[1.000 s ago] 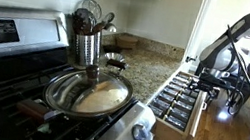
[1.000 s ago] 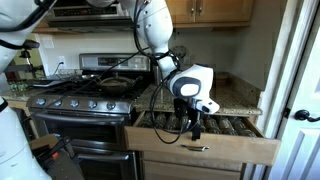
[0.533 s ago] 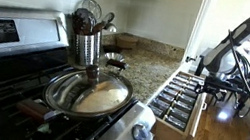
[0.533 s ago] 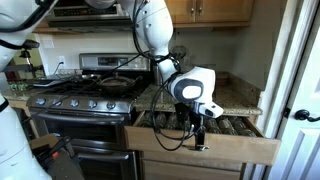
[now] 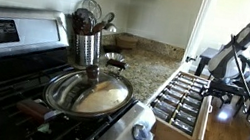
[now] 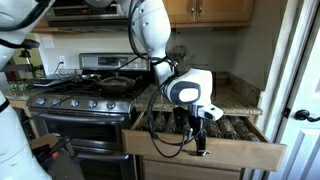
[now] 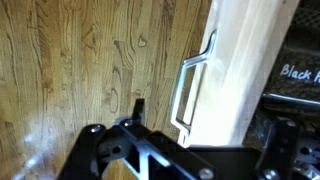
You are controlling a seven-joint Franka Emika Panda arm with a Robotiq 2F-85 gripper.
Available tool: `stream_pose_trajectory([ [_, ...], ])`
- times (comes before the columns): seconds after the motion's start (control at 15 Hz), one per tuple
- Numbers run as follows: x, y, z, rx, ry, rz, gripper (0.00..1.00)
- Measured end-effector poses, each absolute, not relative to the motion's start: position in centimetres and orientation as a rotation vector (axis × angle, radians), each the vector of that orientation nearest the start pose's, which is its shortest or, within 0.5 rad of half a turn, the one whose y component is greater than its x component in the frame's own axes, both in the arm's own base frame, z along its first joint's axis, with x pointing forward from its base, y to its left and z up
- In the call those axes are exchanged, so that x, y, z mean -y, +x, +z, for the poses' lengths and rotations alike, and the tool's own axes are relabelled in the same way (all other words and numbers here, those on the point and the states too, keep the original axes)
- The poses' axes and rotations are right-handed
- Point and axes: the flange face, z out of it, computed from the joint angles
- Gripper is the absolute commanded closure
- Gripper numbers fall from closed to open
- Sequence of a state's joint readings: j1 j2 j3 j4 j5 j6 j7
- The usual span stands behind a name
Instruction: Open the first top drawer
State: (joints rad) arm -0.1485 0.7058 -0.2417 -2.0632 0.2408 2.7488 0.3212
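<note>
The first top drawer (image 5: 200, 125) stands pulled out from under the granite counter, with rows of dark-lidded spice jars (image 5: 181, 97) in its wooden box. It also shows in an exterior view (image 6: 170, 148) with its jars (image 6: 236, 125). My gripper (image 5: 216, 88) hangs at the drawer's front edge, fingers pointing down (image 6: 201, 138) by the metal handle (image 6: 204, 151). In the wrist view the handle (image 7: 187, 88) and the pale front panel (image 7: 240, 60) lie between my spread fingers (image 7: 208, 116). The fingers look open and straddle the front panel.
A steel stove (image 6: 80, 110) with knobs (image 5: 138, 133) stands beside the drawer, with a pan (image 5: 88, 93) on a burner. A utensil holder (image 5: 87, 44) sits behind it. A wood floor (image 7: 70, 70) lies below, and a white door frame (image 6: 300, 80) stands close by.
The drawer has slid further out of the cabinet, and my gripper has moved outward with its front edge.
</note>
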Motion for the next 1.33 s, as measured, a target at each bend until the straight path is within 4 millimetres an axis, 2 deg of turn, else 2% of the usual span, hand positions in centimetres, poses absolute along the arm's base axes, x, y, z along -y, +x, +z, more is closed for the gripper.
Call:
stream_pose_trajectory([
  [0.6, 25.6, 46.6, 7.8, -1.525, -2.893, -0.052, 0.00],
  [1.0, 26.5, 42.9, 7.8, -1.675, -2.866, -0.083, 0.00],
  [1.33, 25.9, 40.4, 8.9, -1.723, -2.852, -0.182, 0.00],
])
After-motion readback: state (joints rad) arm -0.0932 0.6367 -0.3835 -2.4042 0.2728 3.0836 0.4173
